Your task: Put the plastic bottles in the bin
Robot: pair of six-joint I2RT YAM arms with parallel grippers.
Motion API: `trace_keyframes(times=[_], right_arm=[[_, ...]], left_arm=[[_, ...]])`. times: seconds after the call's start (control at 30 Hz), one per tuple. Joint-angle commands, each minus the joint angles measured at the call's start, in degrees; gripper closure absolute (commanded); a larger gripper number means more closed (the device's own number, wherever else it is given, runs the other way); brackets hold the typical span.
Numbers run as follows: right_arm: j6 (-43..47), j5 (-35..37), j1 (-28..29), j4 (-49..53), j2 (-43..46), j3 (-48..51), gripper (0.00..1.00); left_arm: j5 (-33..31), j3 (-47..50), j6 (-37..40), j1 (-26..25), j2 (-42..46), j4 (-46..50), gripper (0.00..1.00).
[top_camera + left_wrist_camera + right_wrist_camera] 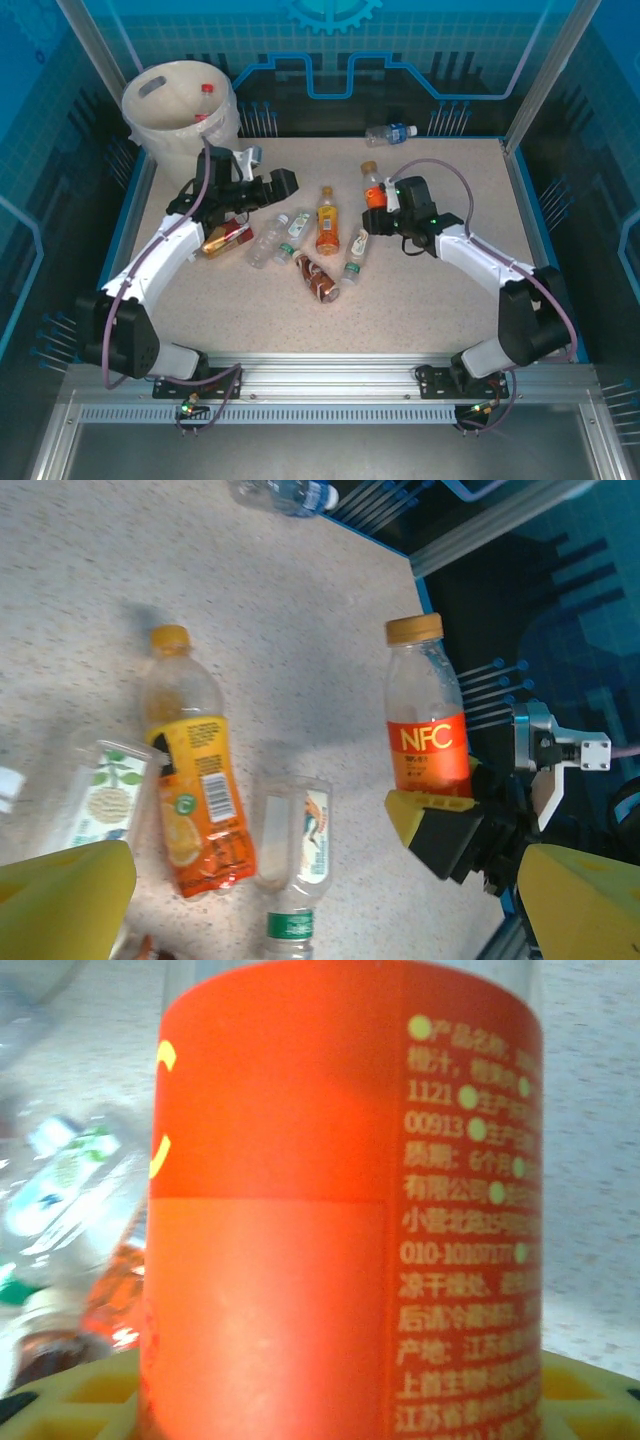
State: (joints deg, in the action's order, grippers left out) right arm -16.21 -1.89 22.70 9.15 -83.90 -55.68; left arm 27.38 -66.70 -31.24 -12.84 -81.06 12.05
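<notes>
Plastic bottles (327,228) on the bench (440,290), one in a grasp.
Nearest, several lie in a group, right of the bin (160,130) and nearer than it. The left end effector (325,900), just in front of the bin, stands released. Further right of the bin, the right end effector (378,206) is grasping an upright orange NFC bottle (371,180). One red-capped bottle (205,98) is inside the bin.

Speckled beige table (430,300) stands within blue walls (450,40).
</notes>
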Motion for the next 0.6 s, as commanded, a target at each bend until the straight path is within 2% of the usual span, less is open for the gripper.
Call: trace_keyframes(times=[0.0,0.1,0.23,0.43,0.57], right_arm=[[1.4,-9.9,2.0,-6.0,3.1,2.0,0.54],[0.4,-14.0,3.9,-8.3,4.2,2.9,0.53],[-1.0,-16.2,6.0,-9.4,5.0,3.0,0.53],[-5.7,-19.3,7.1,-15.6,6.4,5.0,0.52],[-8.0,-22.9,7.5,-19.7,6.4,6.9,0.52]], left_arm=[[3.4,-0.8,-3.1,-2.5,-1.1,-5.5,0.01],[3.7,1.5,-6.6,-4.5,-1.5,-11.2,0.01],[4.3,4.9,-11.1,-6.8,-1.5,-19.2,0.01],[-1.2,7.7,-12.5,-10.1,-1.4,-20.3,0.01],[0.3,9.4,-14.4,-11.2,-2.1,-26.4,0.01]])
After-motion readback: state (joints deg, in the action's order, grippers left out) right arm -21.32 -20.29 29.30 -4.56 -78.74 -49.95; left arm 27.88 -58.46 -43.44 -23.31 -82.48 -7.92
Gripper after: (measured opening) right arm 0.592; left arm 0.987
